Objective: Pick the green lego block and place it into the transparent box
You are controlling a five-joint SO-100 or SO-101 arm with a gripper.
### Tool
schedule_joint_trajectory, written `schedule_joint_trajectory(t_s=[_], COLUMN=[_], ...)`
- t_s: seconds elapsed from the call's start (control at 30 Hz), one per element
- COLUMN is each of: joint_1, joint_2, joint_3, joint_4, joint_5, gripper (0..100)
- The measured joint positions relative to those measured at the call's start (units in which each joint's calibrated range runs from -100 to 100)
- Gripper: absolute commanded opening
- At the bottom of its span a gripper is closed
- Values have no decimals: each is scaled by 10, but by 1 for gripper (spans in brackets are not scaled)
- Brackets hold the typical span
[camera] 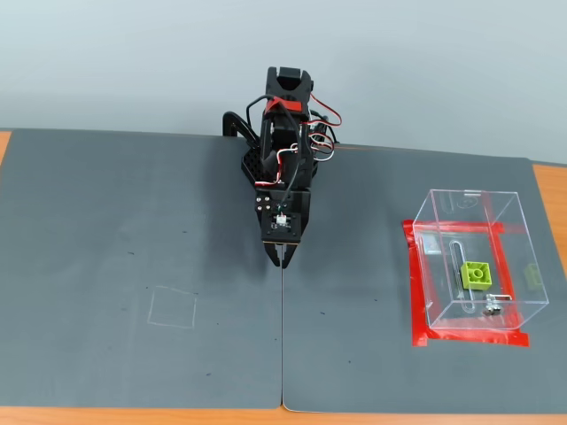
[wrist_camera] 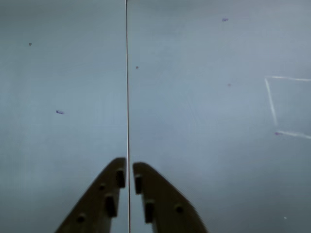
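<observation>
At right of the fixed view, the green lego block point(camera: 477, 274) already sits inside the transparent box point(camera: 505, 212). At centre, the tool point(camera: 281, 260) hangs narrow and empty; best simply hold clear.

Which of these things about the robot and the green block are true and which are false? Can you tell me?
1. The green lego block is inside the transparent box. True.
2. The gripper is holding the green lego block. False: its fingers are together with nothing between them, over the mat's seam.
3. The transparent box stands on a red tape square. True.
4. A chalk square is drawn to the right of the box in the fixed view. False: it is on the left half of the gray mat, far from the box.
</observation>
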Motion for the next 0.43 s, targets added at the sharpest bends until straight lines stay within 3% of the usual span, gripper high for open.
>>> schedule_joint_trajectory(t_s=[0.43], joint_1=[-3], joint_2=[0], joint_3=[0], joint_4=[0], joint_5=[0], gripper=[2])
